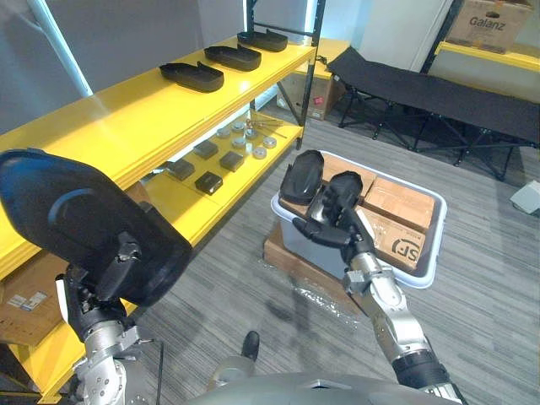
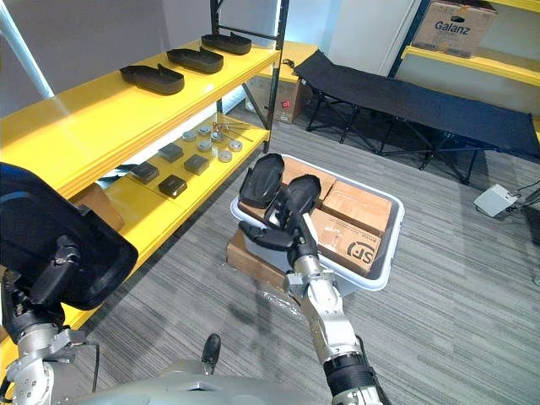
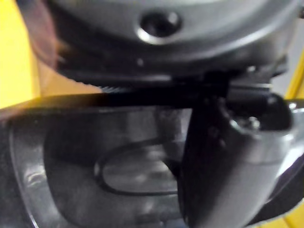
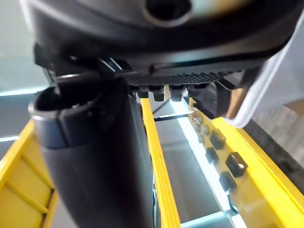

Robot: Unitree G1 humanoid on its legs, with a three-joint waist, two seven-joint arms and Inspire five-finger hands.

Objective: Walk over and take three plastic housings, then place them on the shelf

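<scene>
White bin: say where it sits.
Left eye view, right of centre: the white bin rests on a flat carton, beneath the right hand, beside the yellow shelf.

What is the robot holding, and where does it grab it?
The left hand grips a black housing by its lower rim; the right hand is open and holds nothing.

Six plastic housings point(image 1: 192, 76) are being counted: three are being kept on the yellow shelf point(image 1: 101, 118), one is being gripped in the left hand point(image 1: 94, 297), two are lying in the white tub. Four small black blocks point(image 1: 208, 181) are being stored below. One white tub point(image 1: 308, 245) is being filled with at least three cardboard boxes point(image 1: 405, 198).
</scene>
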